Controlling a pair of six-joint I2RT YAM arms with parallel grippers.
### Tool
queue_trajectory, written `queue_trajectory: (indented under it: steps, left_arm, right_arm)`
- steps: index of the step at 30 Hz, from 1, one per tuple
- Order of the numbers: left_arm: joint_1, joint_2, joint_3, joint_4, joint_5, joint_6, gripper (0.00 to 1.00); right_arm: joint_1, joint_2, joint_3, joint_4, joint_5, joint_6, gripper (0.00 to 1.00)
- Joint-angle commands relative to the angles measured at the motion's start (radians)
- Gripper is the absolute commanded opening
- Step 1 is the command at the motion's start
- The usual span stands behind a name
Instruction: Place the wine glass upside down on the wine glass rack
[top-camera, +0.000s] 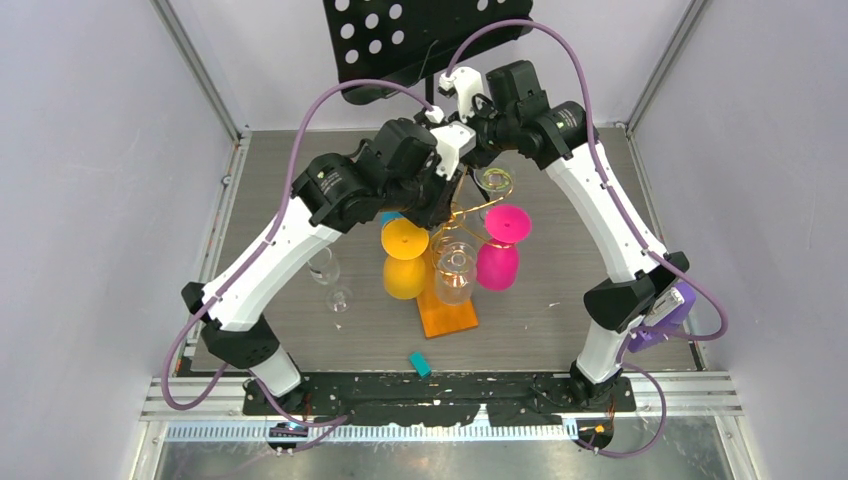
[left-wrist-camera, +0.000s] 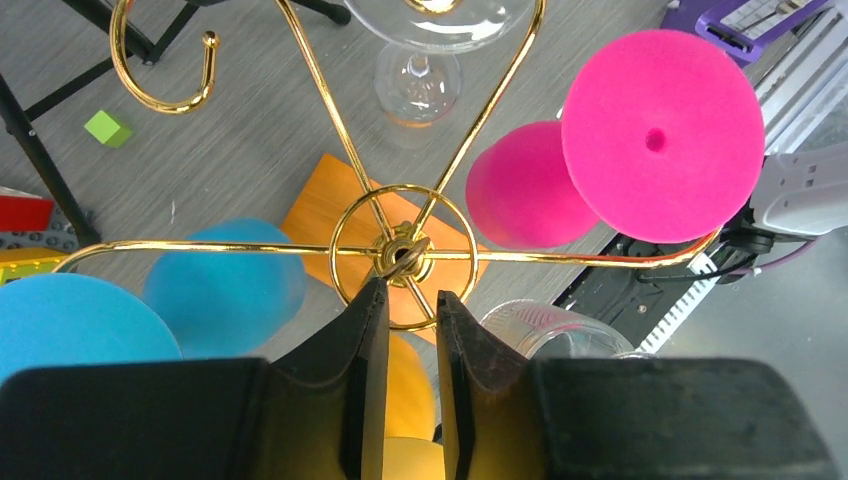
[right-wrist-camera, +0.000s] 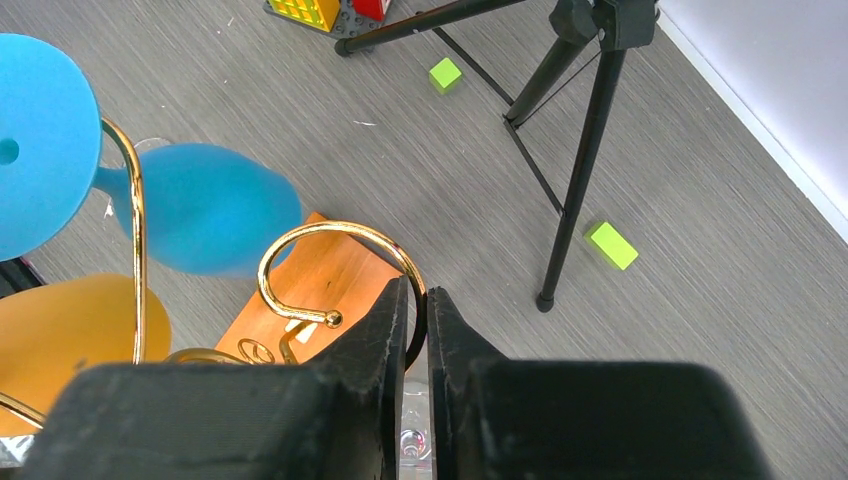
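The gold wire wine glass rack stands mid-table on its orange base. My right gripper is over its far loop arm. In the right wrist view the gripper is shut on the loop wire. A clear wine glass hangs upside down at the far arm in the left wrist view. My left gripper hovers at the rack's hub, jaws slightly apart and empty.
Yellow, pink, clear and blue glasses hang on the rack. One clear glass stands on the table to the left. A black music stand is behind, its tripod legs close by. A teal block lies in front.
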Motion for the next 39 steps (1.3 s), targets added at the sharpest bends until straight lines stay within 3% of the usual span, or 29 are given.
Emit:
queue_trajectory:
  steps: [1,22,39]
  left_arm:
    - [-0.019,-0.008,0.036,-0.002,-0.013,0.018,0.21]
    - [-0.028,-0.066,-0.083,-0.065,-0.044,-0.011,0.17]
    - [-0.027,-0.001,-0.061,-0.098,-0.137,0.013,0.15]
  right_arm:
    - [0.01,-0.025,0.02,0.005,-0.001,-0.022,0.09]
    - [0.021,-0.039,0.005,0.006,0.02,-0.028,0.08]
    - [0.04,-0.122,-0.086,0.006,0.081,-0.028,0.08]
